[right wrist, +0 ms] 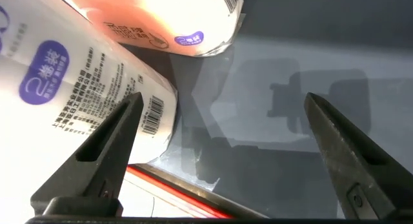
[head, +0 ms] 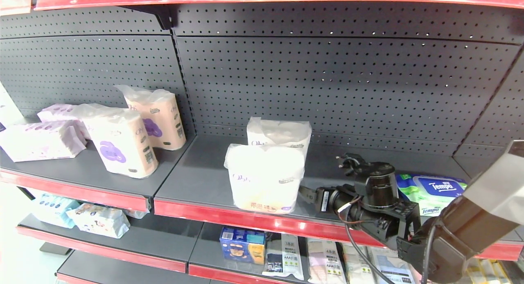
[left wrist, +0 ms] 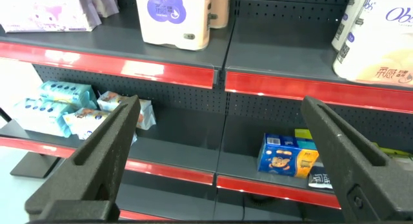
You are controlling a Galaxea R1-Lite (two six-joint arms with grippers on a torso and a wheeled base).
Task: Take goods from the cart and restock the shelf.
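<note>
Over on the left-hand shelf board (head: 82,171), a tall roll pack (head: 120,143) with purple print stands upright near the front edge. A second roll pack (head: 157,118) stands behind it in the back right corner, close against the perforated back panel (head: 327,79). Toward the left edge lie flat pink tissue packs (head: 39,140). Down on the lower board (head: 172,237) there are pale blue packs (head: 53,208) at the left with a patterned pack (head: 100,220) just beside them. Further right sits a blue box (head: 241,245), with flat packets (head: 286,255) next to it.

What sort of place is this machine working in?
Most likely a shop aisle, or a mock-up of one: red-edged metal shelves with perforated back panels, stocked with toilet-roll packs and tissue packs, more packaged goods on the shelf below.
</note>
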